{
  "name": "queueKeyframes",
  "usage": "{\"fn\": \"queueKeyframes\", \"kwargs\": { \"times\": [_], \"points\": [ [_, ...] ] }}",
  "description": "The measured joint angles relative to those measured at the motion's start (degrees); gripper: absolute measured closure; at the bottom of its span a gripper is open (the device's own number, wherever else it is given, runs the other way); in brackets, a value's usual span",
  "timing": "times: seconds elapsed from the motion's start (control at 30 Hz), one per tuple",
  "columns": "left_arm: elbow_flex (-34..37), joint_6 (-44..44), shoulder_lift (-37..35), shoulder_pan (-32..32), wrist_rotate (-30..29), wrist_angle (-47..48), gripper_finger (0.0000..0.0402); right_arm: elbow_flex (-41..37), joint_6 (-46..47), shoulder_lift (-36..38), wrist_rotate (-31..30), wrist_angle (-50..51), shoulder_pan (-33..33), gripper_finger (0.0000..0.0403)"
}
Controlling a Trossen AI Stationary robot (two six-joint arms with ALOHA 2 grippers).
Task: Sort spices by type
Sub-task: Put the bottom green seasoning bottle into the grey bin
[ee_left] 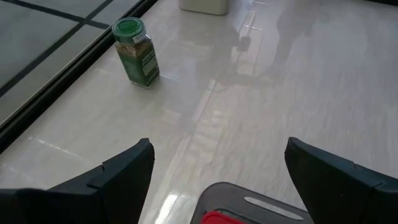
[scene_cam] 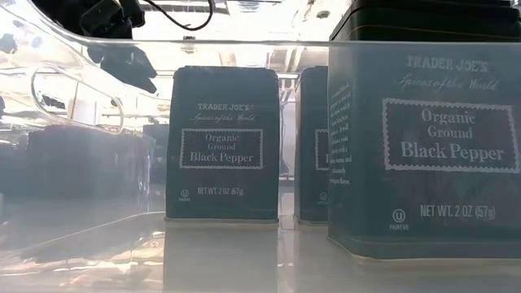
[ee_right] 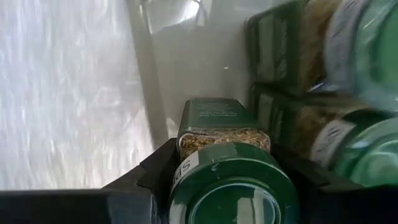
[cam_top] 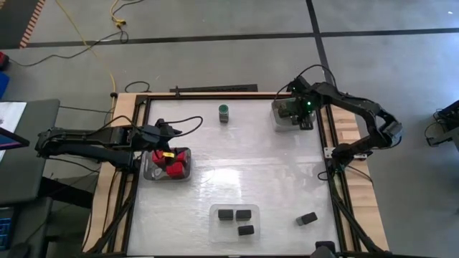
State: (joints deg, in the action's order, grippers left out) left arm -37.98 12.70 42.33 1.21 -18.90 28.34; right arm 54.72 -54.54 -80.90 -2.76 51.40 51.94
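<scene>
My right gripper (cam_top: 301,115) hangs over the clear tray (cam_top: 281,118) at the far right corner, shut on a green-lidded jar (ee_right: 227,174). Other green-lidded jars (ee_right: 323,124) stand in that tray beside it. One green-lidded jar (cam_top: 224,112) stands alone on its base near the far edge. My left gripper (ee_left: 217,168) is open above the tray (cam_top: 154,172) of red blocks (cam_top: 174,166) at the left. Three black boxes (cam_top: 234,215) sit in a clear tray at the near edge, and another (cam_top: 308,218) lies on the table. My right gripper pinches the jar between its two fingers (ee_right: 155,174), one on each side, at the jar's top end around the neck (ee_right: 224,142) and lid. The fingers come from above, pointing down. The jar hangs upright below them inside the tray. Its bottom is hidden.
The bare white table top (cam_top: 244,165) stretches between the three trays. A wooden frame with black rails (cam_top: 333,143) borders the table. In the low view the black pepper boxes (scene_cam: 221,146) fill the front behind their tray's clear wall.
</scene>
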Motion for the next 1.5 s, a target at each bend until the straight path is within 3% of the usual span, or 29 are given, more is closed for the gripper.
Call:
{"fn": "queueKeyframes", "kwargs": {
  "times": [0.37,0.57,1.5],
  "points": [
    [0.0,0.6,0.0,0.0,0.0,0.0,0.0055,-1.9,-1.1,0.1,0.0,-2.0,0.6,0.0185],
    [0.0,0.6,0.0,0.0,0.1,-1.1,0.0055,-2.0,-1.5,0.1,0.0,-2.1,0.6,0.0158],
    [0.0,0.6,0.0,0.0,0.1,-1.9,0.0055,-2.0,-1.4,0.0,0.0,-2.4,0.6,0.0158]
  ]
}}
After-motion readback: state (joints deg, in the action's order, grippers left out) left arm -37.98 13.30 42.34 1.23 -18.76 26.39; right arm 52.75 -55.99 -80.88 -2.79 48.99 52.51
